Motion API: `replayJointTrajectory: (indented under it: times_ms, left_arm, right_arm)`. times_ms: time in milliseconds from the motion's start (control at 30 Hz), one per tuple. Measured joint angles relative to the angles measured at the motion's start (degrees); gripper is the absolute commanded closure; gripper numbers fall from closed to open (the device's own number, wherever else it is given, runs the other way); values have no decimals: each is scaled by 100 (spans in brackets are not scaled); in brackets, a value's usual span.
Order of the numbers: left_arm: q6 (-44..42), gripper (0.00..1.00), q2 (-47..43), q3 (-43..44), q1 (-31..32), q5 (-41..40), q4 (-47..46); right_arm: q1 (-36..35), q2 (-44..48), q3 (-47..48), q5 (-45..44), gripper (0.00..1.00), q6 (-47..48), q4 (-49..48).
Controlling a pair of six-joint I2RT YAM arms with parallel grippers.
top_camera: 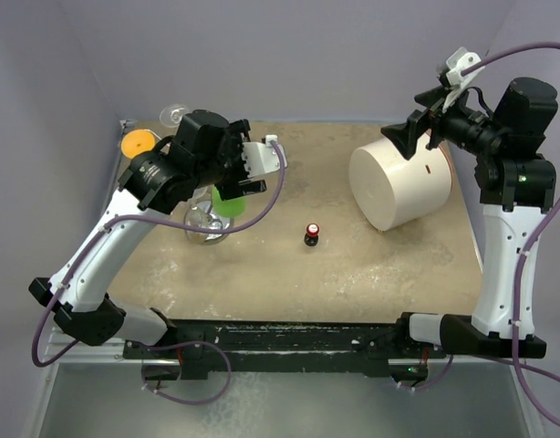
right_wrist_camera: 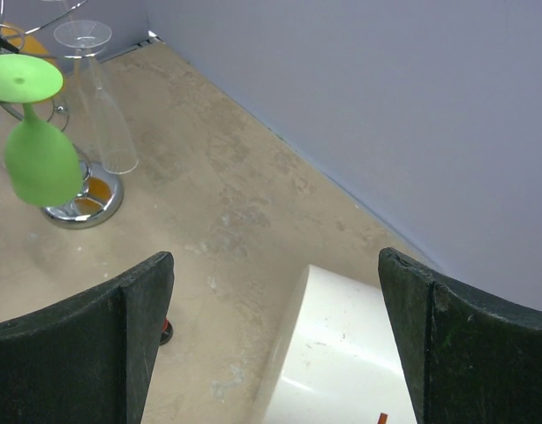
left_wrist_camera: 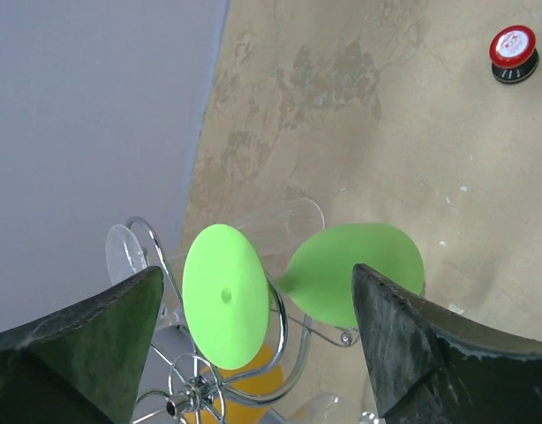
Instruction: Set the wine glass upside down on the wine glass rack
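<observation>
Lower centre: left gripper (left_wrist_camera: 253, 296) released, jaws flanking the green wine glass (left_wrist_camera: 342, 269) hung inverted on the wine glass rack (left_wrist_camera: 196, 384) — retreat straight, clear of its foot. Right gripper (right_wrist_camera: 275, 291) likewise spread, empty.

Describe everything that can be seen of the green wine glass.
The opaque bright green wine glass, plastic by its look, has a flat round foot, a short stem and a rounded bowl. It hangs upside down, foot on top, held by the curled wire arms of the silver metal rack. A clear wine glass hangs beside it. The open left gripper flanks it without holding it.
</observation>
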State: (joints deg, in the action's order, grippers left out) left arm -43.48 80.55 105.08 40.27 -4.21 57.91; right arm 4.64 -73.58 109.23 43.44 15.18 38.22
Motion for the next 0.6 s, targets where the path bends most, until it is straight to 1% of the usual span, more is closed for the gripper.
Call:
replayJointTrajectory:
  times_ms: [67, 333, 600]
  left_arm:
    - [98, 0, 0, 0, 0, 63, 2]
    - [400, 1, -42, 2, 0, 240, -22]
    - [857, 1, -109, 109, -39, 249, -186]
  right_arm:
    - [0, -9, -7, -17, 0, 2, 0]
    - [0, -28, -37, -186, 0, 74, 57]
    - [0, -76, -85, -474, 0, 181, 98]
